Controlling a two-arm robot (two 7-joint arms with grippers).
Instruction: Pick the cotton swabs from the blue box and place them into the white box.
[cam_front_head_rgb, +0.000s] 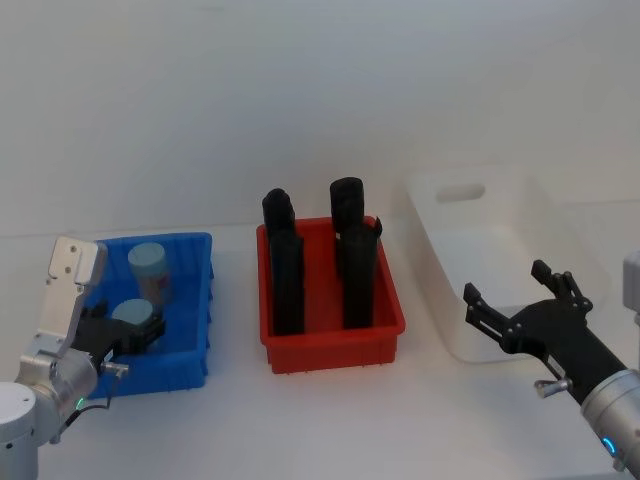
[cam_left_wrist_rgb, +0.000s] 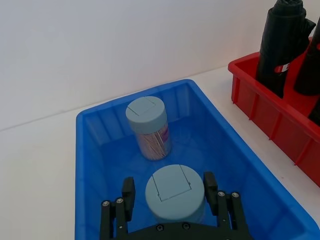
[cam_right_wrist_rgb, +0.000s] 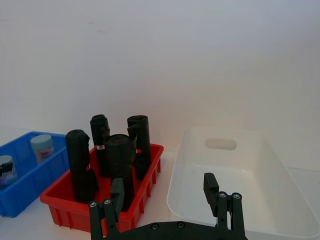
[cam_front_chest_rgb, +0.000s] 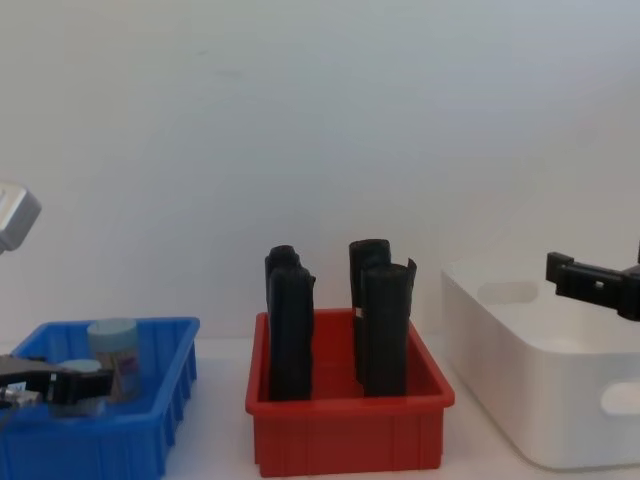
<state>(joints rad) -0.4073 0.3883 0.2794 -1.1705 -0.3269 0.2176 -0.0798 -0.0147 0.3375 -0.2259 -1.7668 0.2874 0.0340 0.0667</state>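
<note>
Two cotton swabs jars with pale teal lids stand in the blue box (cam_front_head_rgb: 172, 239). The far jar (cam_left_wrist_rgb: 147, 127) is free near the box's back wall. My left gripper (cam_left_wrist_rgb: 169, 190) is down inside the blue box, open, with one finger on each side of the near jar (cam_left_wrist_rgb: 174, 196); a thin gap shows at one finger. In the head view this jar (cam_front_head_rgb: 130, 312) rests low in the box. My right gripper (cam_front_head_rgb: 508, 283) hangs open and empty at the near end of the white box (cam_front_head_rgb: 520, 210), which holds nothing.
A red bin (cam_front_head_rgb: 335, 350) with several tall black rolls (cam_front_head_rgb: 287, 270) stands between the blue box and the white box. A plain white wall rises behind the table. Bare white tabletop lies in front of the three bins.
</note>
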